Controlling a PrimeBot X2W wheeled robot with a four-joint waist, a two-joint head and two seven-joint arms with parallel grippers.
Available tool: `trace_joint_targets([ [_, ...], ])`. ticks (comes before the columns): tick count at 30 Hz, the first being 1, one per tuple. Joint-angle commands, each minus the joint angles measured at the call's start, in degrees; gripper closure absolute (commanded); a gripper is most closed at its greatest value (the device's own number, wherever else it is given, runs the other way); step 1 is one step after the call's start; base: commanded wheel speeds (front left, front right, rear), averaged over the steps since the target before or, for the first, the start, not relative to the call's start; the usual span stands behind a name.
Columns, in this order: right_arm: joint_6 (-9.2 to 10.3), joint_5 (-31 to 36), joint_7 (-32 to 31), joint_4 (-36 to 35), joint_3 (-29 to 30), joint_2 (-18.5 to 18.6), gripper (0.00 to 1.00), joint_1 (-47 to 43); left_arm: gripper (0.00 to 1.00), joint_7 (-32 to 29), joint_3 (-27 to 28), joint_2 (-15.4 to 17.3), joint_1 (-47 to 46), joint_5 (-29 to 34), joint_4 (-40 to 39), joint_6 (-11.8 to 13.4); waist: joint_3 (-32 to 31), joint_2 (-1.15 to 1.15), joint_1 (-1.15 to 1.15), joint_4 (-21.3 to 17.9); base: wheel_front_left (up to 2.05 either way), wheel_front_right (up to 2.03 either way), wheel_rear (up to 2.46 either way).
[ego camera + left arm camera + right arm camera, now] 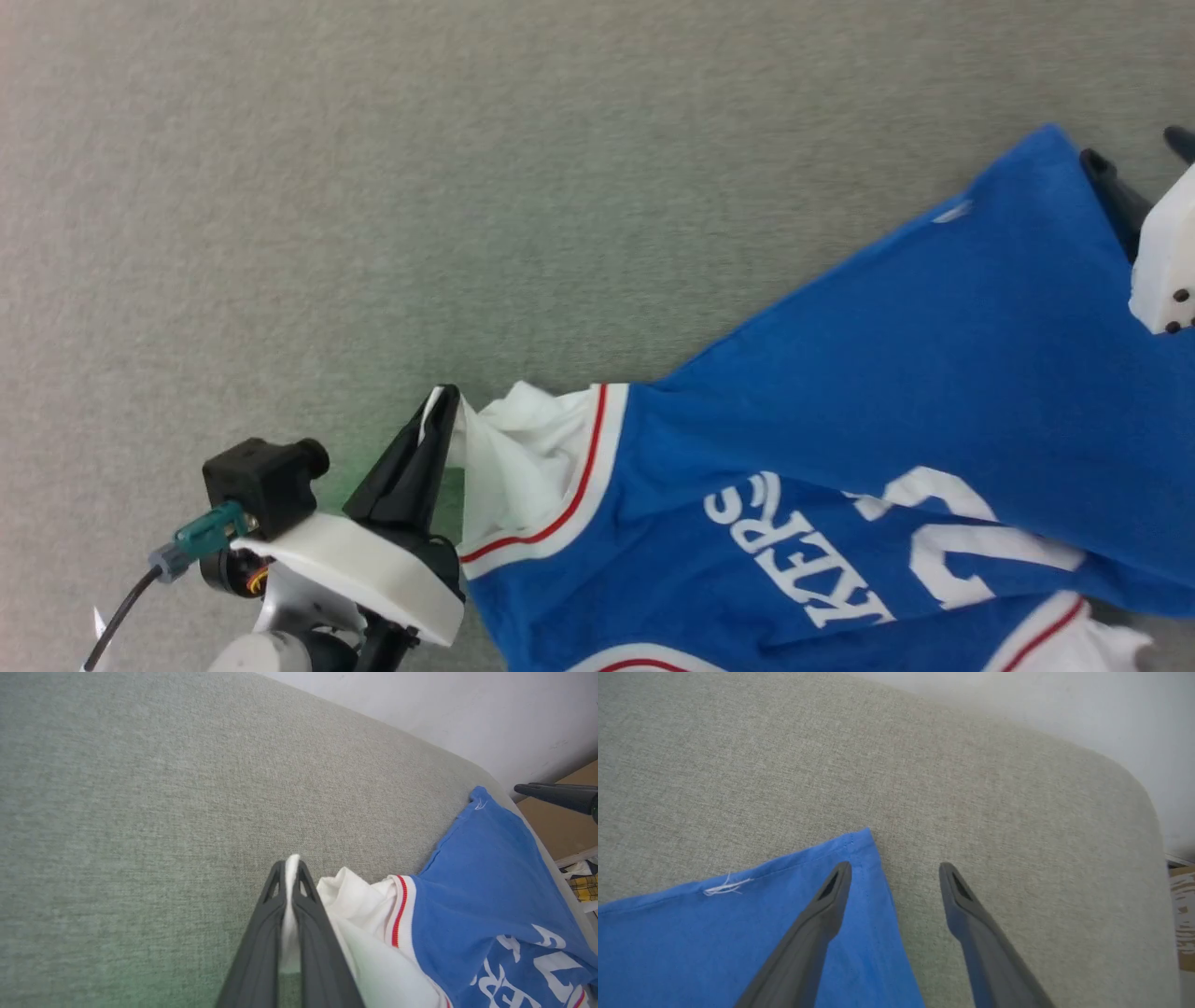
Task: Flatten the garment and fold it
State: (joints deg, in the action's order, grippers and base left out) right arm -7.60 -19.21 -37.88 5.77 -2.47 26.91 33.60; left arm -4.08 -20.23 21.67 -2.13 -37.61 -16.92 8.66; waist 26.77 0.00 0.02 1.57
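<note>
Nearest the robot, the left end effector (441, 403) is closed, its two dark fingers (261, 933) clamped flat on a strip of the white sleeve (523, 448) of the jersey (887, 373). The cloth shows as a thin white line between the fingers and pokes out just past their tips. From that pinch the sleeve bunches in loose folds to its red-striped white band.

The jersey lies on a grey-green upholstered surface (467, 187), spreading from the left end effector away to the right. It is bright blue and far from flat. One layer is folded diagonally over the chest and covers part of the white lettering (794, 551) and the white numerals (971, 541). A second white sleeve (1102, 644) with the same trim sits at the near right edge.

Farthest off, at the jersey's far blue corner (859, 849), the right end effector (894, 868) stands wide open and holds nothing. One finger is over the hem corner and the other over bare upholstery; whether either touches, I cannot tell. A loose white thread (724, 886) lies at the hem nearby. A white wall (467, 709) lies beyond the surface's rounded edge.
</note>
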Motion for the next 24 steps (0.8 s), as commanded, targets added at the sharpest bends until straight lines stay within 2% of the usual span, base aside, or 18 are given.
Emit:
trace_joint_targets([
  [1,0.11,-0.81,-0.04,1.39,-0.68,0.26,0.0,0.93,1.0,0.33,-0.22,-0.37,-1.21,0.8,0.57,-0.31,2.98,0.0,-0.02,3.14,0.0,0.0,0.0],
  [9,0.11,-2.79,-0.54,6.47,-3.12,1.46,0.0,0.16,1.0,0.53,-0.75,-0.63,-2.01,0.79,1.39,-0.6,3.61,0.0,-0.02,4.45,0.0,0.0,0.0],
  [12,0.11,-3.62,-1.46,7.45,-3.75,1.61,1.0,0.01,1.0,0.48,-0.68,-0.51,-2.04,0.68,1.45,-0.55,3.51,0.0,-0.02,4.42,0.0,0.0,0.0],
  [16,0.11,-2.38,-0.05,8.31,-3.32,1.49,1.0,0.23,1.0,0.41,-0.44,-0.33,-1.8,0.45,1.76,-0.3,2.57,0.0,-0.02,3.72,0.0,0.0,0.0],
  [23,0.11,-1.32,5.92,7.93,-1.0,-0.59,1.0,0.46,1.0,1.23,0.81,0.69,-2.65,0.96,2.48,-0.13,-1.74,0.0,-0.02,1.77,0.0,0.0,0.0],
  [24,0.11,-1.48,8.32,7.15,0.35,-1.46,1.0,0.44,1.0,1.22,1.47,1.51,-4.05,1.64,2.89,-0.06,-3.84,0.0,-0.02,1.11,0.0,0.0,0.0],
])
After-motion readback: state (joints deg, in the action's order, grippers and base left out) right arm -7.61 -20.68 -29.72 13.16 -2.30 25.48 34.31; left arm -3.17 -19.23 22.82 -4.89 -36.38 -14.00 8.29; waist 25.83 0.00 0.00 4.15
